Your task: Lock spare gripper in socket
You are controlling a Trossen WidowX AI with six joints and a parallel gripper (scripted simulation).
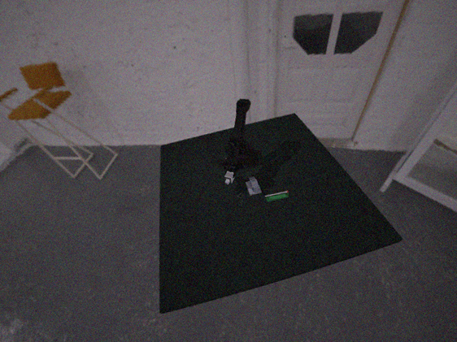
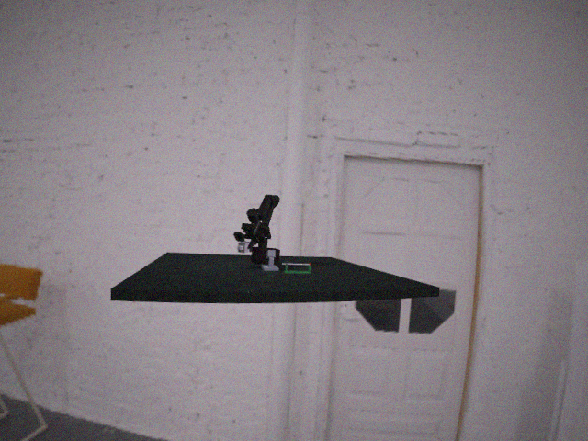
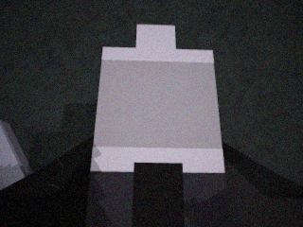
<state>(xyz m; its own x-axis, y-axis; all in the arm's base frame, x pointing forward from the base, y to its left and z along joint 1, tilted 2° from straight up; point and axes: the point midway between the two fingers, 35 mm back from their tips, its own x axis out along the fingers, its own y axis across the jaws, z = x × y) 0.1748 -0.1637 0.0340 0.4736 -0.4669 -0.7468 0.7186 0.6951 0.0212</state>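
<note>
On the bench (image 1: 228, 248) (image 2: 213, 285), in the top view, the mount (image 1: 252, 186) (image 2: 270, 267) stood near the robot arm (image 1: 239, 126) (image 2: 268, 210). The spare gripper (image 1: 229, 177) (image 2: 242, 247) (image 3: 153, 138) was at about ten o'clock from it, apart from it and raised above the bench.

The end effector (image 1: 229, 171) (image 2: 242, 240) (image 3: 153, 138) was grasping this spare gripper, with one finger at each side. Such a hold seemed chosen to leave the spigot (image 3: 155, 37) uncovered; in the wrist view it pointed to twelve o'clock, so it could enter the socket first.

The pin (image 1: 277, 193) (image 2: 297, 264) lay along the green stand (image 1: 277, 198) (image 2: 298, 272), at about four o'clock from the mount. Probably it was put there so that the socket would be free, and so that it could be picked up again easily.

Docking was, I judged, the step in hand. The spigot had to be lined up carefully, because a tilted entry could jam; the locking remained for afterwards.
</note>
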